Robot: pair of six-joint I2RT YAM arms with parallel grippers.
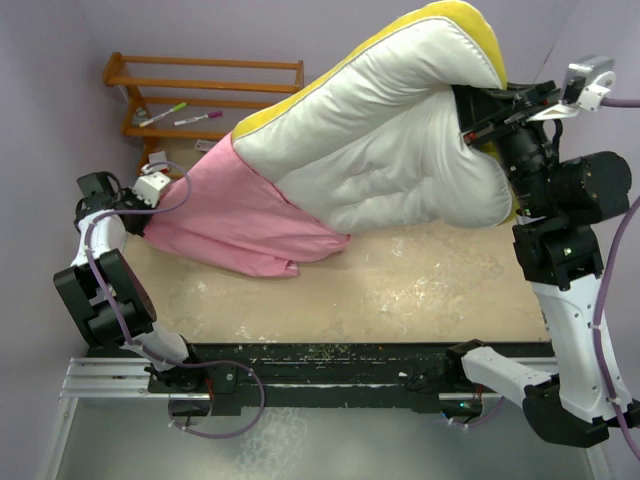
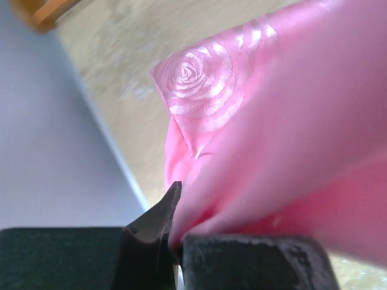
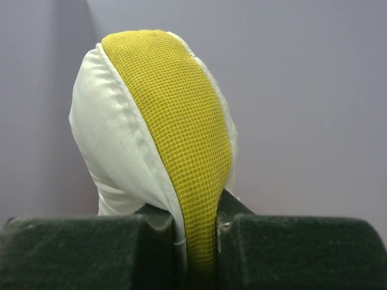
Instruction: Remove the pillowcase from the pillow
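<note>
The cream-white quilted pillow (image 1: 380, 150) with a yellow-green edge band (image 1: 470, 30) is lifted at the right and slopes down to the left. Its lower left end is still inside the pink satin pillowcase (image 1: 230, 215), which is stretched between the pillow and my left gripper. My right gripper (image 1: 490, 125) is shut on the pillow's banded edge (image 3: 181, 151), held high at the right. My left gripper (image 1: 140, 215) is shut on the pillowcase's left corner; a rose print (image 2: 199, 84) shows in the left wrist view. My left gripper (image 2: 175, 244) pinches pink fabric there.
A wooden rack (image 1: 200, 90) with two markers (image 1: 185, 112) stands at the back left by the wall. The beige tabletop (image 1: 420, 290) lies in front of the pillow. A black rail (image 1: 330, 365) runs along the near edge.
</note>
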